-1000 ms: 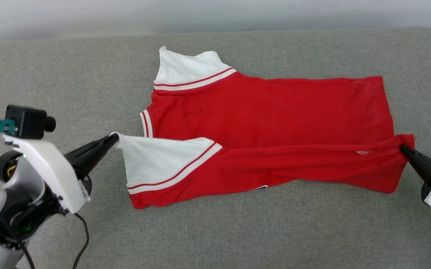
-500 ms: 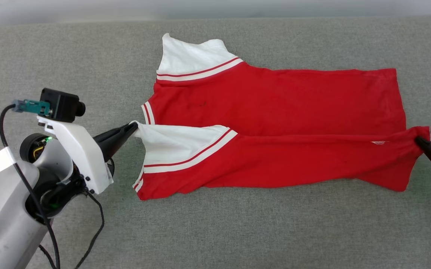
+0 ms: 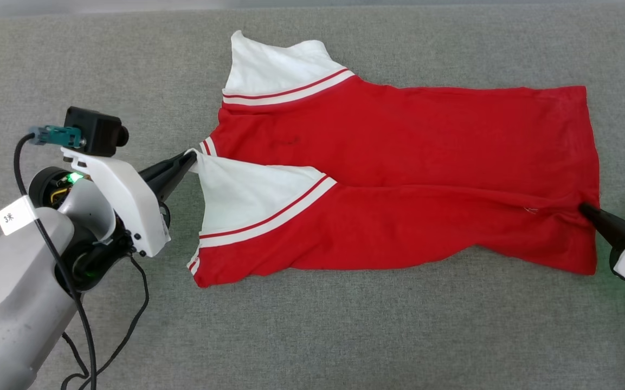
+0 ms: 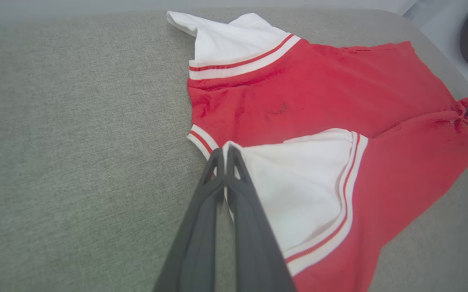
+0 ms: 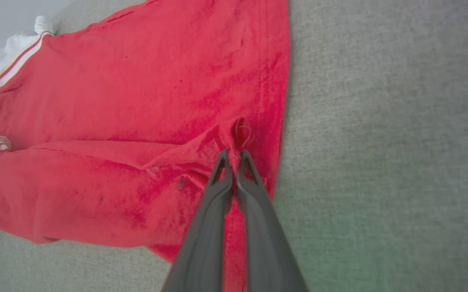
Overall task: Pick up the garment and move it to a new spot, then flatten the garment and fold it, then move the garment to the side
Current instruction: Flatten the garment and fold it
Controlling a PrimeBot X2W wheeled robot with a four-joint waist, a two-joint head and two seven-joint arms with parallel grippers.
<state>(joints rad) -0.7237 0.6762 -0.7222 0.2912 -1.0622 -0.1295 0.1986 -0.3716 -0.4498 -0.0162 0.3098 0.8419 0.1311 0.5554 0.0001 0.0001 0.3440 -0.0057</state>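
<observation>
While left claw (image 3: pixel 192 157) and right claw (image 3: pixel 583 206) each pinch garment (image 3: pixel 399 151), long axis runs left-right, sleeves (image 3: pixel 269 76) leftward.

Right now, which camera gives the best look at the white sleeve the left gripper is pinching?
The left wrist view: the sleeve sits close and central, the left gripper shut on its corner. The head view shows it smaller, folded onto the red garment. The right wrist view catches a sliver at its left edge.
</observation>
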